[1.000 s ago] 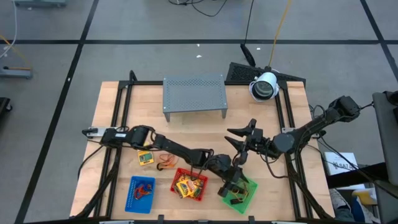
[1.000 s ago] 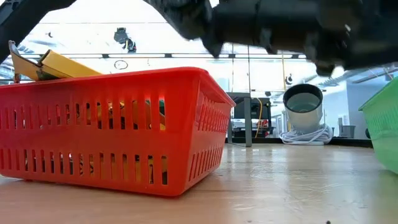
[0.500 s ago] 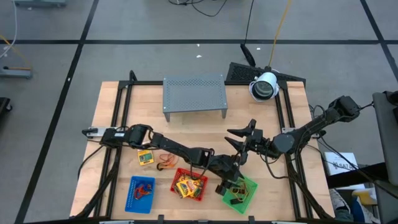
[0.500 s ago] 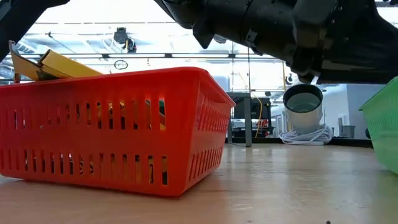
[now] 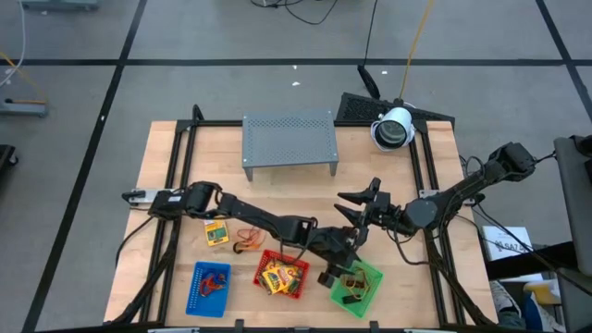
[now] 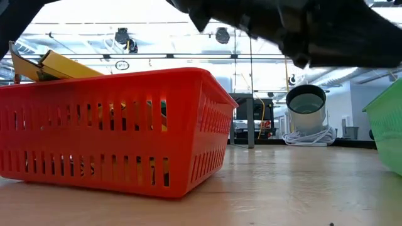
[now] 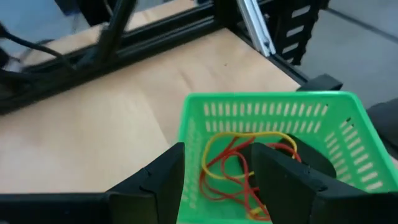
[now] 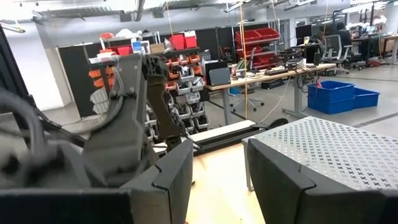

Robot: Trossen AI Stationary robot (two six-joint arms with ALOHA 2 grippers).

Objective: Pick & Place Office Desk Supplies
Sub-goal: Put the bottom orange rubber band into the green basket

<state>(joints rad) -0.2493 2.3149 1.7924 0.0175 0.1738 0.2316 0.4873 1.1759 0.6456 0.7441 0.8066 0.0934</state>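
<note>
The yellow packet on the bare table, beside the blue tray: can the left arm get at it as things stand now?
Probably yes. The yellow packet lies uncovered on the table beside the left arm's own forearm. The left gripper hovers open over the green tray, so it must draw back first.

Overhead, table-level, two wrist views

Yellow, red bands [image 7: 239, 163]; green tray [image 7: 273, 104]

a grey perforated rack [image 5: 289, 141] stands at the far middle of the wooden desk [image 5: 166, 157]. a white cylindrical lamp-like object [image 5: 394, 128] sits at the far right corner, with a coil of cable at its foot. along the near edge, a blue tray [image 5: 194, 294], a red mesh tray [image 5: 265, 260] and a green mesh tray [image 5: 374, 276] sit in a row.
</note>
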